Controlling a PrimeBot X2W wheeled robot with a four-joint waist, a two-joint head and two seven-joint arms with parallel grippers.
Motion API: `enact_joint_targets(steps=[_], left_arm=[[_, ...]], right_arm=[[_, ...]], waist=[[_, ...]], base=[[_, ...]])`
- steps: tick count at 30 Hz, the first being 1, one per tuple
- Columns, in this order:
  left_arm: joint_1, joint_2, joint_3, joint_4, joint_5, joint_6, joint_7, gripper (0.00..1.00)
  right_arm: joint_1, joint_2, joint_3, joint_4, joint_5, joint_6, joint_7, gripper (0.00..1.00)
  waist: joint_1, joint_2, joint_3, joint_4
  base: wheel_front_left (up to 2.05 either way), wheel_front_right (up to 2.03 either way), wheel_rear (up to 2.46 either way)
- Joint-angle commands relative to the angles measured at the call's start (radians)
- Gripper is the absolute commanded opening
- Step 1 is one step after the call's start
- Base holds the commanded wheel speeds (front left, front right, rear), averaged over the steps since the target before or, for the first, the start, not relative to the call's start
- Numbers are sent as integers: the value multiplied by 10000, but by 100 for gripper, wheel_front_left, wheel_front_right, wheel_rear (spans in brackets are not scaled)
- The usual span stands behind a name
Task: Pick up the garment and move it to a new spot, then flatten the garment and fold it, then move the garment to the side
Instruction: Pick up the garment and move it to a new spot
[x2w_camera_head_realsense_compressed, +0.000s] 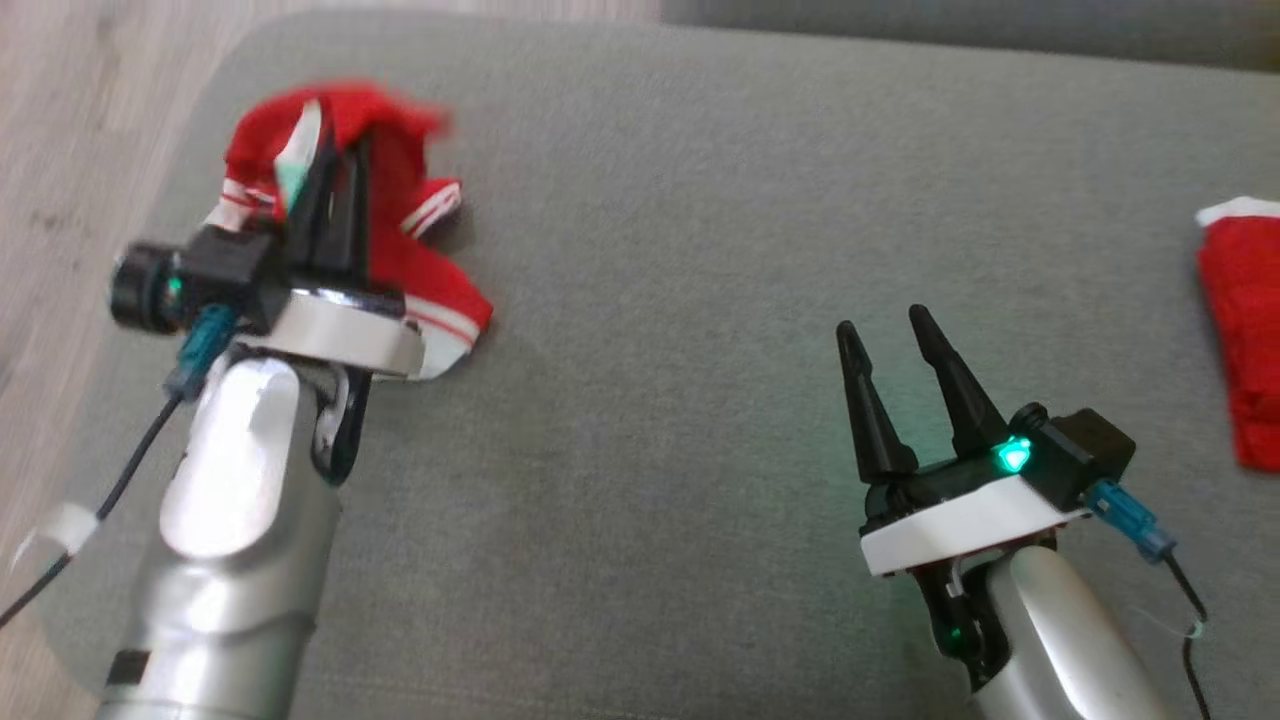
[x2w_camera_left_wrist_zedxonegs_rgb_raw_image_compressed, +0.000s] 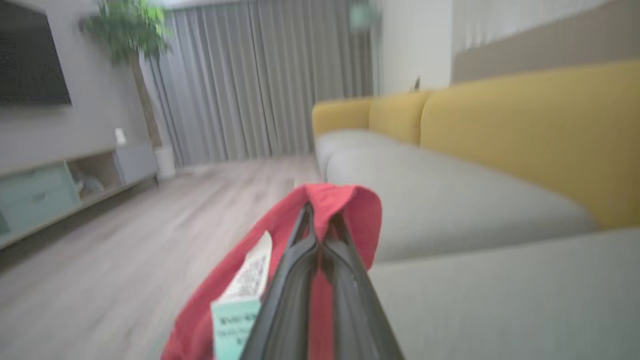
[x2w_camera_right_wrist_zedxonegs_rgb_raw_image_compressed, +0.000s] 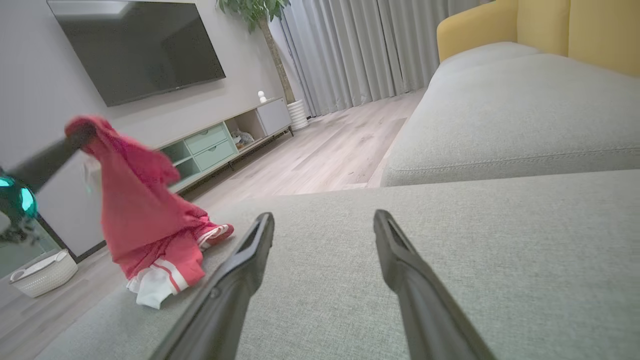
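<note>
Over grey cushion, left hand clamped on red garment, right hand splayed

A red cloth with white trim lies at the grey fabric sofa seat's right edge.

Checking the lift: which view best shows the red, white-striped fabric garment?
Right wrist view: the red, white-striped garment hangs from the left hand, lower end on the grey sofa cushion. Head view: seen from above, partly behind that hand. Left wrist view: a pinched fold and label.
</note>
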Motion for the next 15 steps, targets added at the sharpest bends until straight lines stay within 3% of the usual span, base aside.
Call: enact_joint_targets(steps=[1,4,8,15], left_arm=[[252,105,409,-1230,76,28,-99,0],[699,-94,302,-2724,160,-47,-100,0],[948,-296,-138,-3543,228,-158,-101,0],[704,-722,-1689,-3718,212,-172,143,0]], right_arm=[[-93,-9,238,-309,124,-7,-109,100],[-34,-9,273,-349,240,-7,-109,100],[5,-8,302,-433,328,-7,-109,100],[-39,-8,311,-725,561,-7,-109,100]], waist=[[1,0,-361,-303],[1,0,-564,-636],[1,0,-645,-1046],[1,0,-384,-2270]], base=[[0,0,0],[0,0,0],[0,0,0],[0,0,0]])
